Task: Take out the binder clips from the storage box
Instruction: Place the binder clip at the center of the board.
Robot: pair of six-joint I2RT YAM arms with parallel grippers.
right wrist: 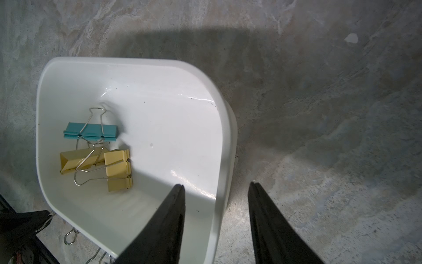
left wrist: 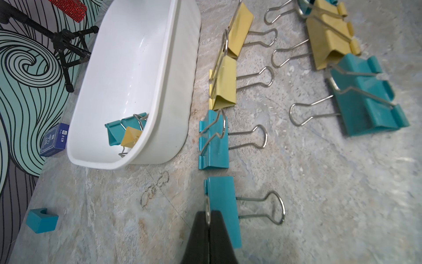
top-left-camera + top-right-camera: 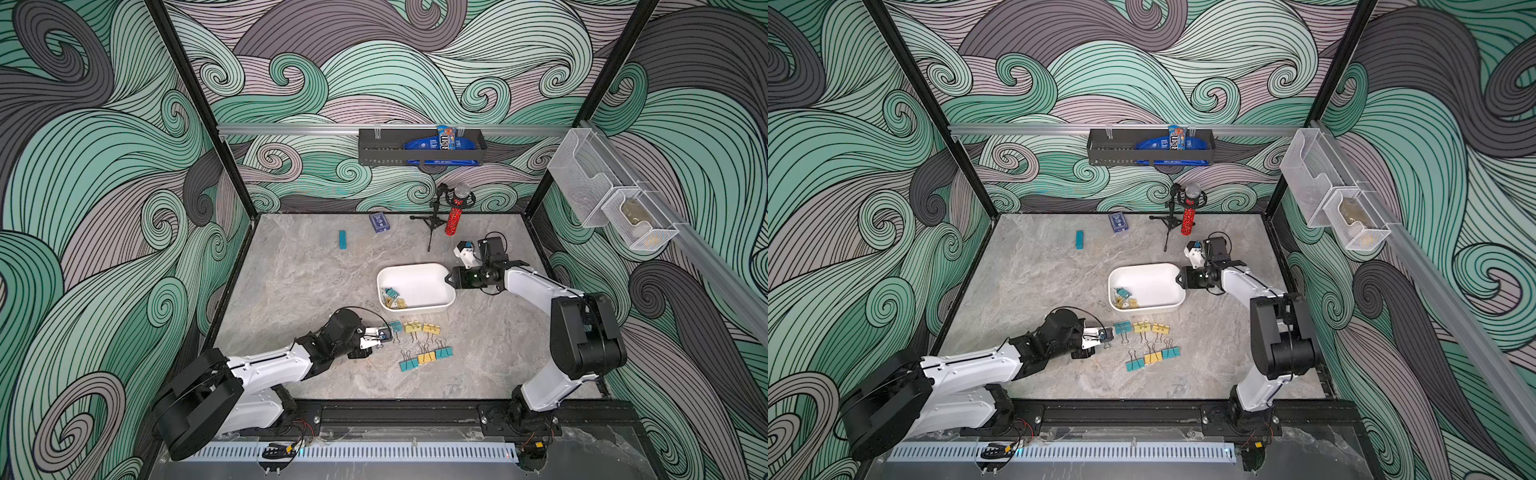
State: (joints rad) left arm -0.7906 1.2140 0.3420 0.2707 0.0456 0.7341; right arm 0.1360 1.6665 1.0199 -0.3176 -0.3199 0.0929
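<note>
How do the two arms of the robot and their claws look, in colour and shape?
Both the left arm and the right arm have smooth white shells between bulky black joints. A thin black cable loops at each wrist. The left claw and the right claw have plain black, tapering fingers.

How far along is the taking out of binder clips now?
Done: six binder clips lie in two rows on the table beside the storage box. In hand: the left gripper is shut on the wire handle of a seventh, teal clip at the end of one row. Left: three clips, one teal and two yellow, lie in the box, whose end wall the open right gripper straddles.
</note>
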